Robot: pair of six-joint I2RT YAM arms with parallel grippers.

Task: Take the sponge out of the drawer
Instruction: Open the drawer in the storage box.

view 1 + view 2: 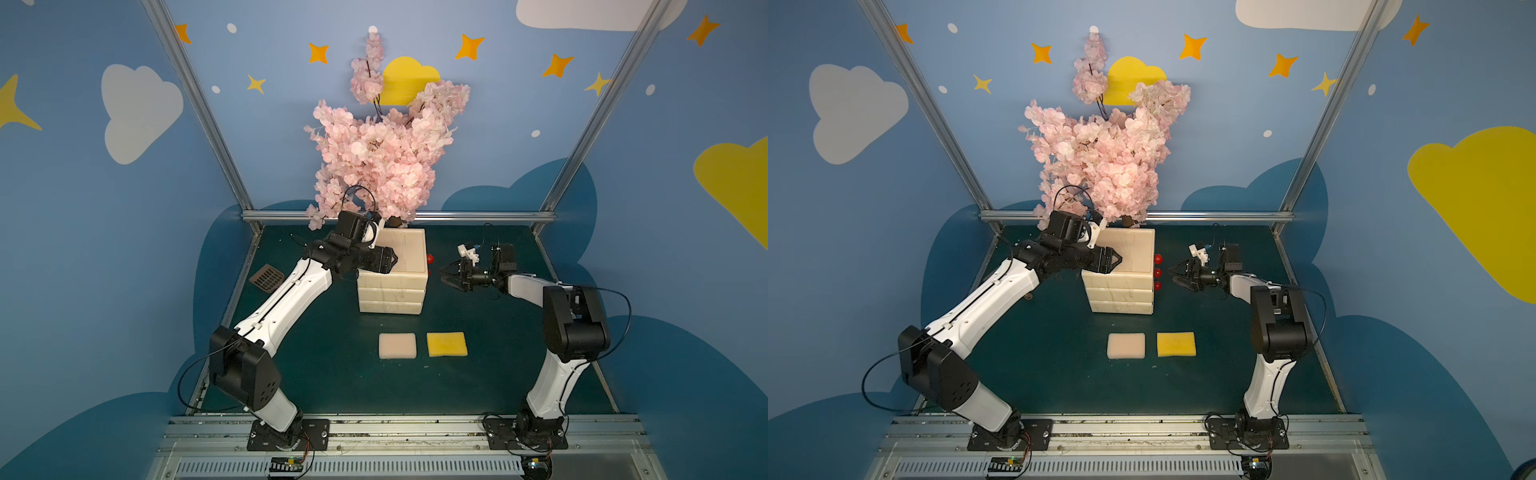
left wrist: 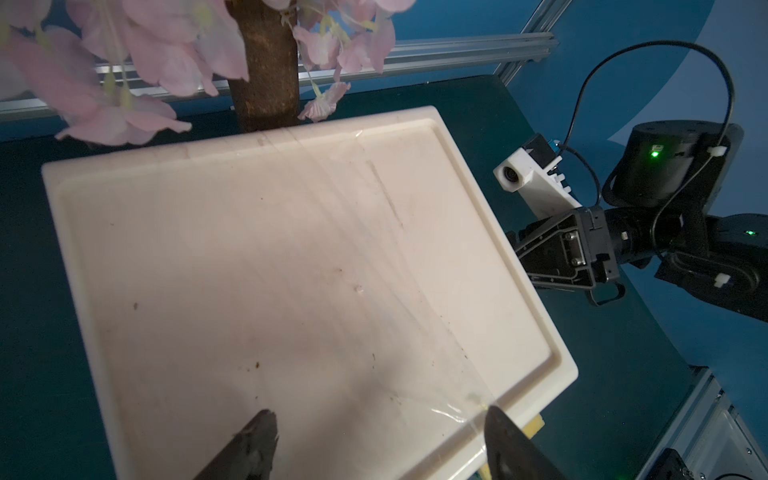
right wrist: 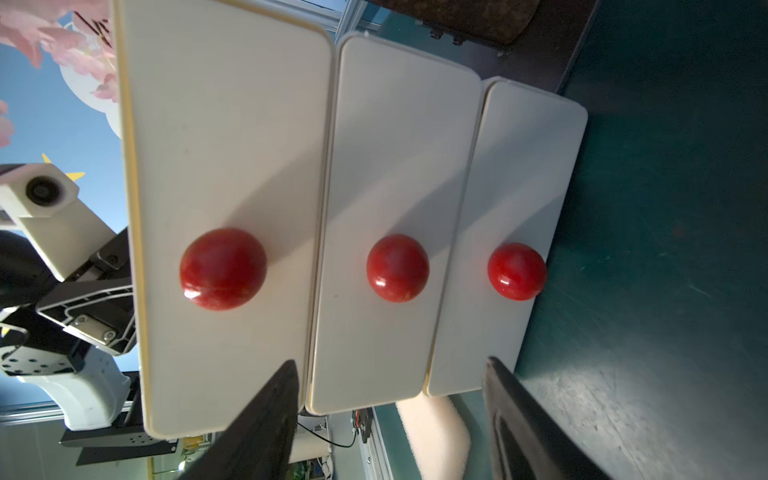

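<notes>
Up front, a pink sponge (image 1: 397, 345) and a yellow sponge (image 1: 447, 344) are lying side by side on the green mat (image 1: 332, 332), out of the drawer unit (image 1: 392, 291). All three drawers are sitting shut. The right gripper (image 1: 444, 276) is hovering just off the red knobs (image 3: 397, 272), jaws apart and empty. The left gripper (image 2: 380, 415) is hanging over the unit's top, jaws apart too. A blossom tree (image 1: 386, 153) is standing behind.
</notes>
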